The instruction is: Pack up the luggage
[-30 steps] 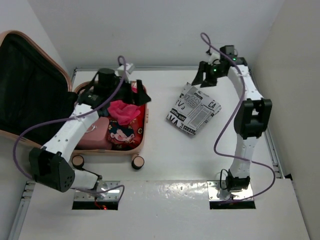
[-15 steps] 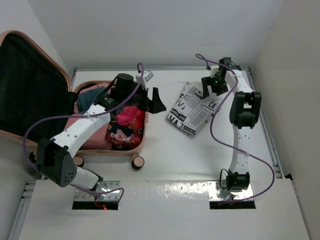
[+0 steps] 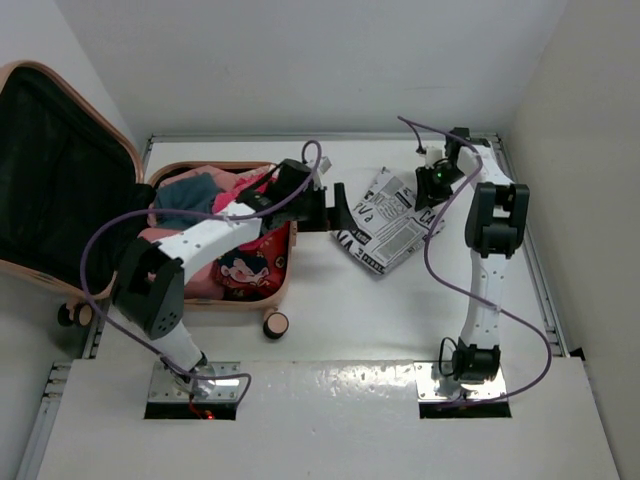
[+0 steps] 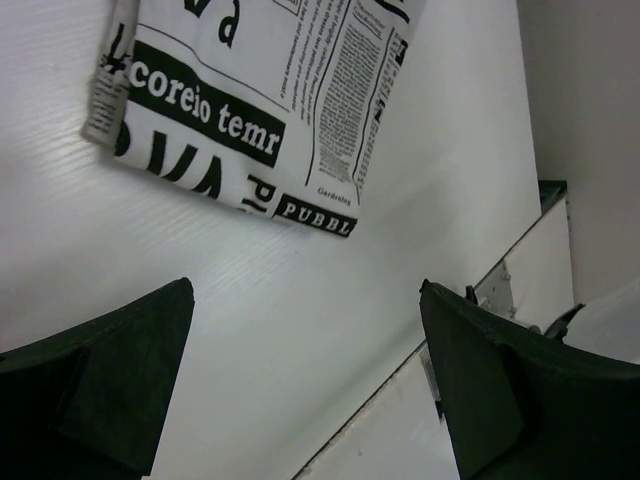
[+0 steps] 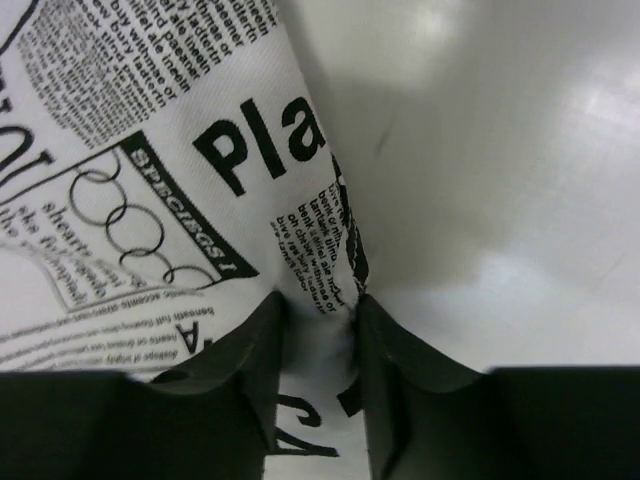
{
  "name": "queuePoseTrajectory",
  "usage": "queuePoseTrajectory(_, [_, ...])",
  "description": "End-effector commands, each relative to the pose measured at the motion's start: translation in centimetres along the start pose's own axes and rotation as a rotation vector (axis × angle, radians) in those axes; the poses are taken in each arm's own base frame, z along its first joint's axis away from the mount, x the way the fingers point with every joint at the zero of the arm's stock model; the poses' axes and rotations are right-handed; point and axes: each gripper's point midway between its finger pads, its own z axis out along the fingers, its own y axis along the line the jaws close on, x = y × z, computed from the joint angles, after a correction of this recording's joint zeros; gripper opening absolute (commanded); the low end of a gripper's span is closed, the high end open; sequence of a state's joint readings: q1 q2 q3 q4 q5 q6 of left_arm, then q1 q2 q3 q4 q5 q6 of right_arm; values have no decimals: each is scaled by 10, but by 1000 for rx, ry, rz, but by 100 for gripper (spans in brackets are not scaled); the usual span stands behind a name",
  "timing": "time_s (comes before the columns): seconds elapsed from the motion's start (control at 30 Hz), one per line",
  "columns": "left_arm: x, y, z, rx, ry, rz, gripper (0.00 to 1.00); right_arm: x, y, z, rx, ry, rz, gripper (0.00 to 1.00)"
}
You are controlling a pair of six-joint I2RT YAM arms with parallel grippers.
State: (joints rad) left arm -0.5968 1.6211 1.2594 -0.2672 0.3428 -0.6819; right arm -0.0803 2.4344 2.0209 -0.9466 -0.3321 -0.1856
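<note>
Your right gripper [image 5: 318, 330] pinches the newsprint cloth [image 3: 390, 235] right of centre, and your left gripper [image 4: 310, 390] hangs open beside it. The luggage [image 3: 50, 170] lies open at far left. Next, take the cloth's left edge in your left gripper and turn the cloth straight on the table with both.

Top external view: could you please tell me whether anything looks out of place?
The newspaper-print cloth lies askew on the table, outside the luggage, its far edge pinched in the right tool. The clothes in the luggage sit in a loose heap.
</note>
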Motion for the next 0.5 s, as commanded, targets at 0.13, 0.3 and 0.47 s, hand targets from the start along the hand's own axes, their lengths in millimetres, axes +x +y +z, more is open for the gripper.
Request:
queuePoseTrajectory(0.13, [-1,6,34,-195,-34,-117,100,61,22,-26,-154,130,191,2])
queuePoseTrajectory(0.3, [28,20,49,-296,6,-151,100,84,23,-48,-173,89,330,0])
queuePoseTrajectory(0.47, [36,40,71,-402,13,-133,100,102,36,-52,-170,97,370,0])
